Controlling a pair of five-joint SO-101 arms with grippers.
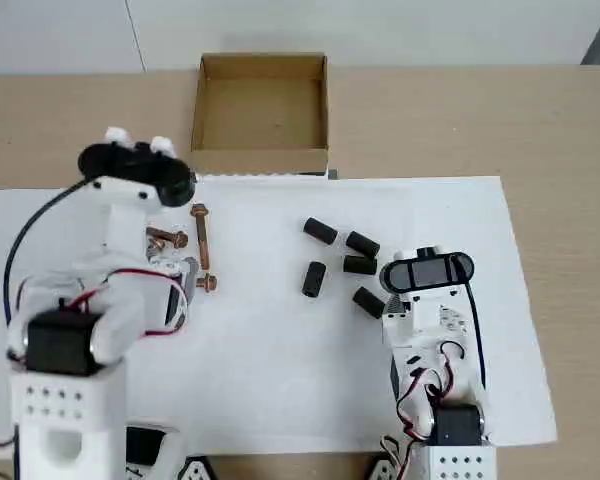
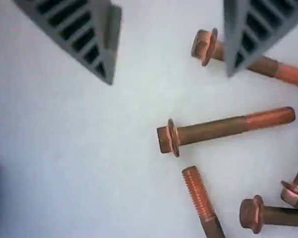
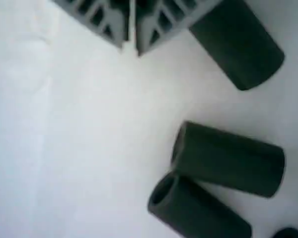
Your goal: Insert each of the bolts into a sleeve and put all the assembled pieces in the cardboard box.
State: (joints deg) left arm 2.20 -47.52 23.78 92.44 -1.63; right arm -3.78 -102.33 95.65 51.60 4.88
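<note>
Where the left gripper point(image 2: 169, 77) is held low over the tabletop point(image 1: 560, 120), it is spread wide, with nothing pinched. Under it the bolts point(image 2: 223, 129) are laid flat. They are judged hard, smooth and a bit heavy, so each is best pinched across the middle of its stem. Farther back, no piece has been put in the box point(image 1: 262, 158). To the right, the sleeves point(image 3: 228, 158) are scattered; they look light and could be rolled away. The right gripper point(image 3: 131, 49) is pressed together beside them.

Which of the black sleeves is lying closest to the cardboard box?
The sleeve at the group's top left in the high view, lying diagonally; the other four lie farther from the cardboard box.
</note>
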